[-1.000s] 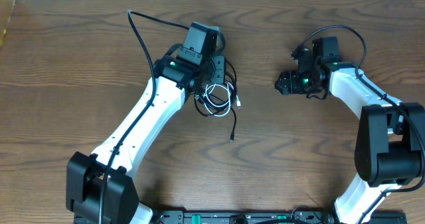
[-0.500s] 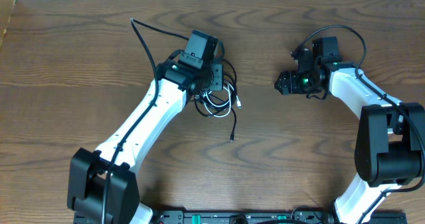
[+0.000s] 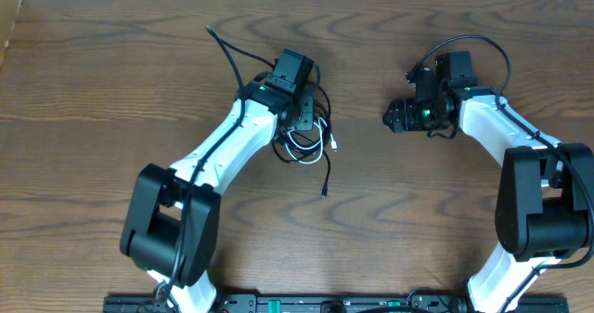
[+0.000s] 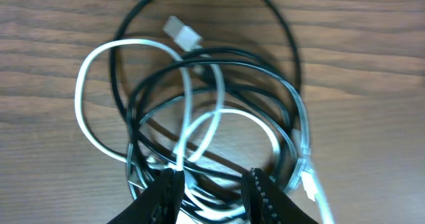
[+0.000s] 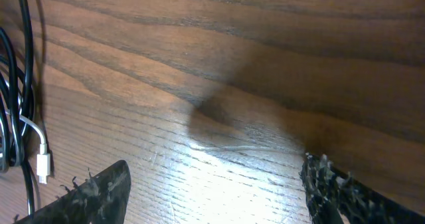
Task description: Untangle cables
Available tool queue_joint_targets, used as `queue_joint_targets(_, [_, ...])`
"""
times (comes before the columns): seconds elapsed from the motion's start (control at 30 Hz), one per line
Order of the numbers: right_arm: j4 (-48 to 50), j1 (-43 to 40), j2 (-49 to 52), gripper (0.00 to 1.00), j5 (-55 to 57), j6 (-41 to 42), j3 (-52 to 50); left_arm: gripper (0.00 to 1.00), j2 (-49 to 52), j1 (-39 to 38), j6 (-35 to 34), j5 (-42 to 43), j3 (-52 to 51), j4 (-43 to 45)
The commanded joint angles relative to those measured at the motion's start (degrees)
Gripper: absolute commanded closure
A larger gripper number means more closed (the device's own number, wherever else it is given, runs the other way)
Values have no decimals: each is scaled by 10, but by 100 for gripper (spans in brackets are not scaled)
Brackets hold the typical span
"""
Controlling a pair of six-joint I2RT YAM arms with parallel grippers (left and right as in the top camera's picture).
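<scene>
Beneath the left end effector, the cables lie coiled together on the counter, with no strands yet between its slightly parted jaws. It would do best to close on the white cable alone, just ahead, then lift slowly. The right end effector, gaping and empty, should pin the black cables, which lie well apart from it.

Left arm stretched forward, wrist tipped down; left gripper jaws narrowly parted. Right arm folded inward; right gripper jaws spread wide.
</scene>
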Motion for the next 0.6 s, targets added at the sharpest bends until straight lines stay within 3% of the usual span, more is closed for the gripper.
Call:
queue_joint_targets(0.0, [1,3,-7,21,2,6,2,66,16,0,-5,-59,-3,4])
queue_joint_targets(0.5, [2,6,-7,21,2,6,2,67,73,0,-5,-37,-3,23])
queue_joint_targets(0.57, [3,8,-7,21,2,6,2,72,74,0,-5,-38,-3,26])
